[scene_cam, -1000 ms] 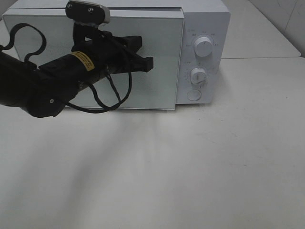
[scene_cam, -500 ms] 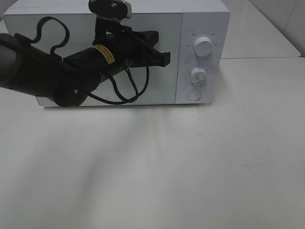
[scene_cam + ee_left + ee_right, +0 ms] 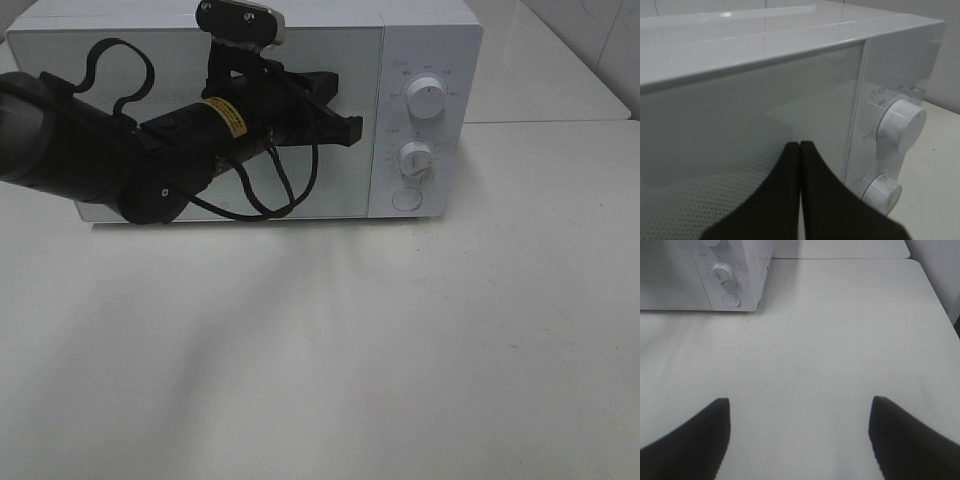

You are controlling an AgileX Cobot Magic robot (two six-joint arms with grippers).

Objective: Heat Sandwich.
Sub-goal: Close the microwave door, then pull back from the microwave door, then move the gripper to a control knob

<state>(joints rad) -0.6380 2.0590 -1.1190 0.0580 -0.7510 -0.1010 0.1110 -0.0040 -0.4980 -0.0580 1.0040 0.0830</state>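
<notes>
My left gripper (image 3: 348, 124) hung in the upper middle of the high view, jaws pressed together with nothing between them. Its tips were right at the microwave (image 3: 430, 40)'s shut door (image 3: 345, 185), near the door's right edge and left of the upper knob (image 3: 427, 99). I could not tell whether they touched it. My right gripper (image 3: 800, 399) stood wide and empty over the table (image 3: 830, 330). The sandwich showed in no view, so I could not tell where it was.

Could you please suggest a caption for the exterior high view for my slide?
Left end effector, shut, held in front of the closed door of a white microwave on a white table.
</notes>
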